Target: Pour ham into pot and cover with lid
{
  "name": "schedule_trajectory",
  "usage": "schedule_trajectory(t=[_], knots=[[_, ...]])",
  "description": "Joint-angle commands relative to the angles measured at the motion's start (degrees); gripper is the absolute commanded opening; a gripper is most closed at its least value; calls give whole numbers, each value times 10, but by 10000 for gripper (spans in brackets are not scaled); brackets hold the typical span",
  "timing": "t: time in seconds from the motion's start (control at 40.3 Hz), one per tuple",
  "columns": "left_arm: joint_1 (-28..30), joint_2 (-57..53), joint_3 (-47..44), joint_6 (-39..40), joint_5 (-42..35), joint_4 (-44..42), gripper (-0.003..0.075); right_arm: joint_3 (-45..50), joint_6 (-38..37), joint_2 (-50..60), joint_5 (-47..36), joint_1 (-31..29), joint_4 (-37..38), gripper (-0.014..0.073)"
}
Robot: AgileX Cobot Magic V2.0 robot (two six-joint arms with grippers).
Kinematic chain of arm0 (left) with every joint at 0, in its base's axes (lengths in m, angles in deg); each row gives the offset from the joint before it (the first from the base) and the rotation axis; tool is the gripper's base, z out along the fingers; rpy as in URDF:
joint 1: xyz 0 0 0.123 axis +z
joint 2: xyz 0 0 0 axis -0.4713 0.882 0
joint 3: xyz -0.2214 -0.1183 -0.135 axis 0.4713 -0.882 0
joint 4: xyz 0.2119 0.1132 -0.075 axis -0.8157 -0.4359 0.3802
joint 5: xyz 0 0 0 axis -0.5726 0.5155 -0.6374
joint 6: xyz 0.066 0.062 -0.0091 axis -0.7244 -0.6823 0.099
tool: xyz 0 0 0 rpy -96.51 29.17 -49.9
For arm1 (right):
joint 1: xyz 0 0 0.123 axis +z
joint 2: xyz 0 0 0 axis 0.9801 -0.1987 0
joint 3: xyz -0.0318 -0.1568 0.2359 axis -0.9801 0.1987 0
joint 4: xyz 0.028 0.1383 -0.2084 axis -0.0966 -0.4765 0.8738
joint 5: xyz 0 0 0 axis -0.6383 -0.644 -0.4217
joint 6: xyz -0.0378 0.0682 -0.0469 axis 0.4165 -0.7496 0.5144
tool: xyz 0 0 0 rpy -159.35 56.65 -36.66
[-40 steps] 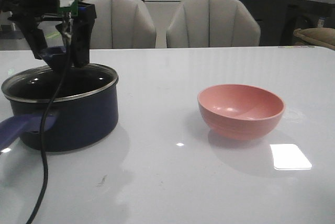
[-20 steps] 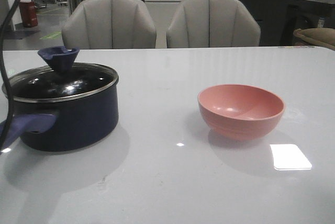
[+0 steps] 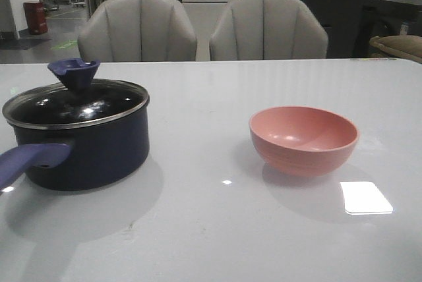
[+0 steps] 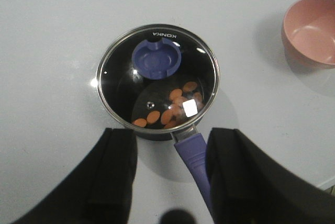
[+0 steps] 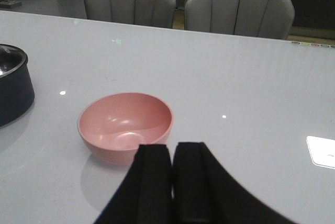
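The navy pot (image 3: pixel 86 150) stands at the table's left with its purple-blue handle (image 3: pixel 26 161) toward the front. The glass lid (image 3: pixel 76 104) rests on its rim, blue knob (image 3: pixel 74 73) on top. Through the glass in the left wrist view, several orange ham slices (image 4: pixel 170 109) lie on the pot's black bottom under the lid (image 4: pixel 120 85) and its knob (image 4: pixel 156 60). My left gripper (image 4: pixel 170 174) hangs open high above the pot, holding nothing. My right gripper (image 5: pixel 172 174) is shut and empty, near the pink bowl (image 5: pixel 125 122). Neither gripper shows in the front view.
The empty pink bowl (image 3: pixel 303 138) sits right of centre on the white table (image 3: pixel 211 229). Two grey chairs (image 3: pixel 198 28) stand behind the far edge. A bright light patch (image 3: pixel 366 197) lies in front of the bowl.
A few seconds ago my left gripper held the lid's knob over the pot. It has let go and risen out of the front view, leaving the lid on the pot.
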Motion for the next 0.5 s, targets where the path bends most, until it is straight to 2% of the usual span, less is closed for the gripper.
schedule_trajectory(t=[0.0,0.223,0.421,0.471], knots=[[-1,-68,-64,-2,-86,7,299,-16,4,-4,-43,1,-2,155],[-1,-260,-235,-2,-176,18,225,-16,4,-4,-43,1,-2,155],[-1,-414,-320,-2,-202,39,110,-16,4,-4,-43,1,-2,155],[-1,-440,-333,-2,-212,47,113,-16,4,-4,-43,1,-2,155]])
